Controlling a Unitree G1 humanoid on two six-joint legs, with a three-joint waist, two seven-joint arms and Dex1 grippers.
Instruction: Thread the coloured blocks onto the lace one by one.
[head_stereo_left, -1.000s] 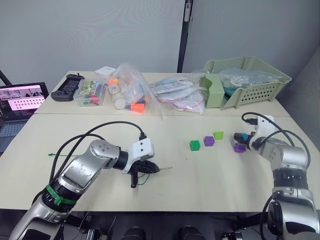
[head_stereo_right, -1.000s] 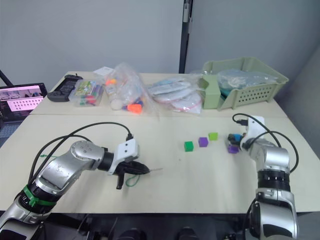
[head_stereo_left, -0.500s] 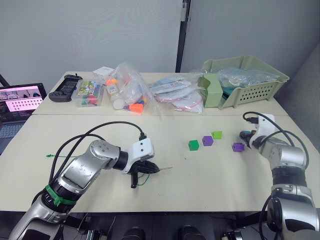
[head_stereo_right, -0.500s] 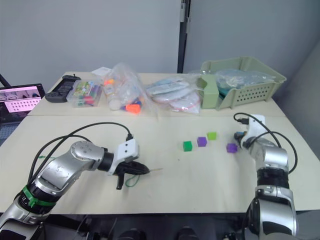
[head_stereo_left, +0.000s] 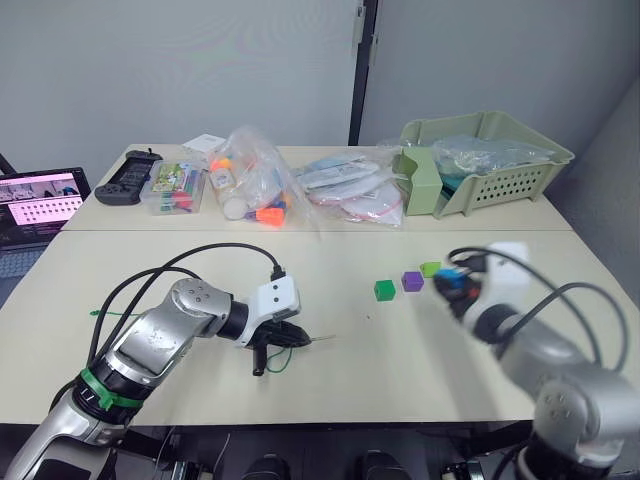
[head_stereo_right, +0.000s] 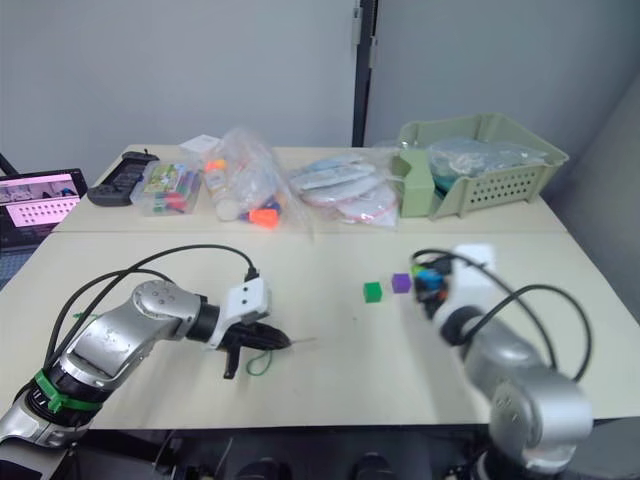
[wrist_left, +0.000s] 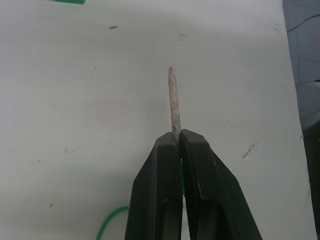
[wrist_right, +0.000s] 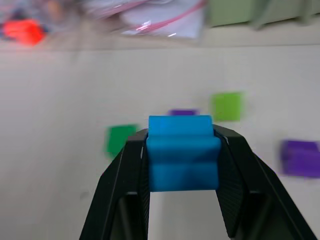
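Observation:
My right gripper (wrist_right: 183, 146) is shut on a blue block (wrist_right: 183, 152) and holds it above the table, just right of the other blocks. Below it lie a dark green block (head_stereo_left: 385, 290), a purple block (head_stereo_left: 412, 281) and a lime green block (head_stereo_left: 431, 269). A second purple block (wrist_right: 301, 157) lies further off to the side. My left gripper (wrist_left: 175, 139) is shut on the lace near its stiff pale tip (wrist_left: 173, 102), which points toward the blocks. The green lace (head_stereo_left: 283, 358) loops under that gripper and trails to the table's left edge.
A green basket (head_stereo_left: 490, 165) stands at the back right. Plastic bags (head_stereo_left: 350, 190), a bag of orange-capped items (head_stereo_left: 255, 185), a clear case (head_stereo_left: 178, 187) and a black controller (head_stereo_left: 125, 185) line the back. A laptop (head_stereo_left: 35, 205) sits far left.
My right gripper closed on the blue block, lifted it and swung left toward the table's middle. The left gripper with the lace has stayed put.

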